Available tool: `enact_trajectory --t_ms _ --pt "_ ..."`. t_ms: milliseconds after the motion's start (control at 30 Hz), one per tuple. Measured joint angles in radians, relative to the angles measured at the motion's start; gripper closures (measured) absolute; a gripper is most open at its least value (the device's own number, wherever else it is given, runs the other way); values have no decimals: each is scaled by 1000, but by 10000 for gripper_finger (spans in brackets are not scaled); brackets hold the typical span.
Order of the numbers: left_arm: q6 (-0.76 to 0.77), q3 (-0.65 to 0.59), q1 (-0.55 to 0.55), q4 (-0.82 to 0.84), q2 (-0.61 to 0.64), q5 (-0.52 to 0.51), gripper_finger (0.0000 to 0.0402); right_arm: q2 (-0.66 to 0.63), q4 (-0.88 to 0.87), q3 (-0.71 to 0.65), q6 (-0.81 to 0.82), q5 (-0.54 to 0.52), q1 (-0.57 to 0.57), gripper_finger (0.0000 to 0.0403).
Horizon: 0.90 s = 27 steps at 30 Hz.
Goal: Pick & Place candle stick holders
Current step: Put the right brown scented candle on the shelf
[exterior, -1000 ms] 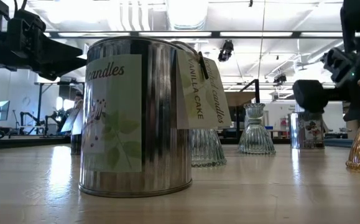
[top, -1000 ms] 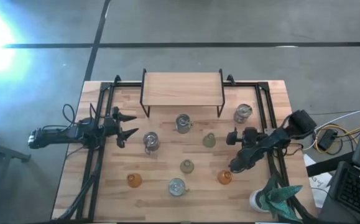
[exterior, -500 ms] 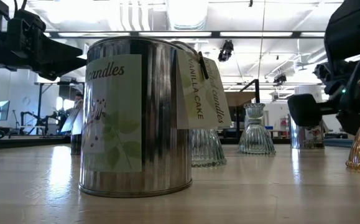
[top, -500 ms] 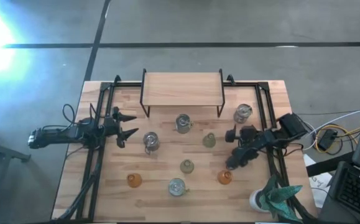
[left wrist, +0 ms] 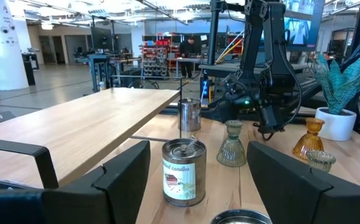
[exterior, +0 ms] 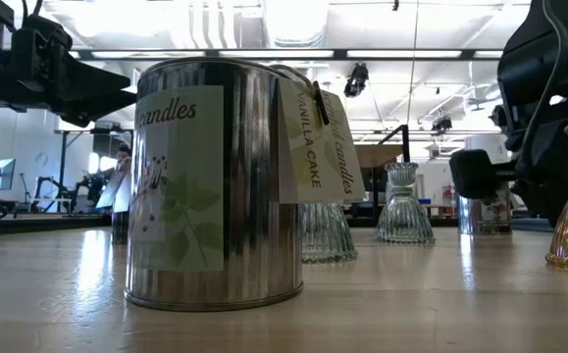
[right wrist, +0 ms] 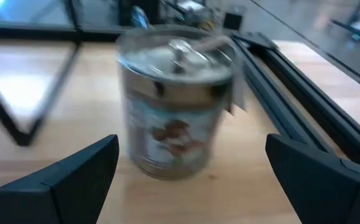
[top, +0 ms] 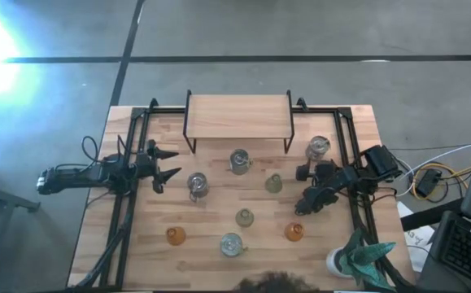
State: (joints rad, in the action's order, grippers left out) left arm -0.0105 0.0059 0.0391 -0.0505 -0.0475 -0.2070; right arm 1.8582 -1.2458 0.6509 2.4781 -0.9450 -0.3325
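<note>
A shiny silver candle tin with a printed label [right wrist: 173, 106] stands upright on the wooden tabletop [top: 146, 236], beside the raised wooden shelf's [top: 237, 116] right leg. It looks rigid, smooth, probably slippery; grasp across its sides. The right gripper [top: 302, 190], fingers wide and empty, faces it. A pale green glass holder [top: 273, 184] sits nearby. The left gripper [top: 167, 163] waits half open, well apart.

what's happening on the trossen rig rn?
Pick-and-place of candle holders. The right tool is open, holding nothing, and aimed at the silver candle tin near the table's back right. The left tool hangs open and empty at the left side, facing another tin. The amber holder and green holder stand untouched.
</note>
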Motion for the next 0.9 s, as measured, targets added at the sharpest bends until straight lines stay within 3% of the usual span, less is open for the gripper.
enact_trajectory --t_ms 300,533,900 --pt "0 0 0 0 0 0 128 1 12 -23 69 -47 0 3" --pt "0 0 0 0 0 0 128 2 109 -32 -146 -68 0 3" --pt "0 0 0 0 0 0 128 2 148 -55 -150 -87 98 3"
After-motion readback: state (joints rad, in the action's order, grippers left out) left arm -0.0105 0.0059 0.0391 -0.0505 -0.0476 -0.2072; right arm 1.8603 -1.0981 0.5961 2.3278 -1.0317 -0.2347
